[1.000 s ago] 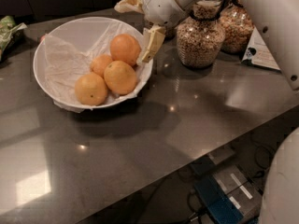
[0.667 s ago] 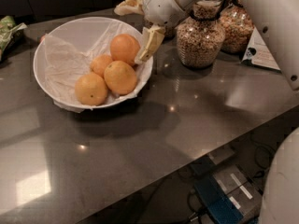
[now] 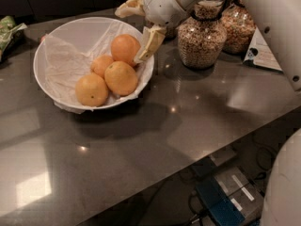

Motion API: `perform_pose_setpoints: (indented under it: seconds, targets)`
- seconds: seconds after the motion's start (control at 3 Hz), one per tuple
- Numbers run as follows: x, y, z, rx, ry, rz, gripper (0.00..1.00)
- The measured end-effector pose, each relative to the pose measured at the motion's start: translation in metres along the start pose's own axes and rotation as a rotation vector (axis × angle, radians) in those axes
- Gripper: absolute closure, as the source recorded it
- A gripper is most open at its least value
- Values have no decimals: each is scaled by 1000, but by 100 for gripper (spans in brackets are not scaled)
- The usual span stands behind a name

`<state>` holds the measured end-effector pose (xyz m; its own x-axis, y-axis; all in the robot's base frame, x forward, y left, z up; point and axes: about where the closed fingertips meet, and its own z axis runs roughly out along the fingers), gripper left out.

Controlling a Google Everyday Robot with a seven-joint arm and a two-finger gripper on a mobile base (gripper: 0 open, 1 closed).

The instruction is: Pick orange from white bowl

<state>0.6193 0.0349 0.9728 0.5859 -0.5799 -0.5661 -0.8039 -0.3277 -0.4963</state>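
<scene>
The white bowl [image 3: 56, 41], lined with crinkled white paper, stands on the dark table at the back left. It holds four oranges. The orange [image 3: 124, 48], the deepest in colour, lies at the bowl's back right. A smaller orange [image 3: 100, 64] and two more oranges [image 3: 121, 77] [image 3: 91, 90] lie in front of it. My gripper [image 3: 139, 25] is open over the bowl's right rim. One cream finger [image 3: 150, 43] is right against the orange's right side. The other finger [image 3: 129, 6] is behind and above the orange. It holds nothing.
Two glass jars of grain [image 3: 202, 36] [image 3: 237, 26] stand right of the bowl, close behind my arm. A white card [image 3: 260, 51] leans at the far right. A green packet [image 3: 8, 29] lies at the far left. The table's front edge [image 3: 197, 152] runs diagonally, with boxes on the floor below.
</scene>
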Motion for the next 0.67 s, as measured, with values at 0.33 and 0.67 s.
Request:
perform_pose_setpoints:
  seconds: [0.33, 0.67]
  targets:
    - [0, 0, 0, 0, 0, 0, 28]
    - [0, 0, 0, 0, 0, 0, 28]
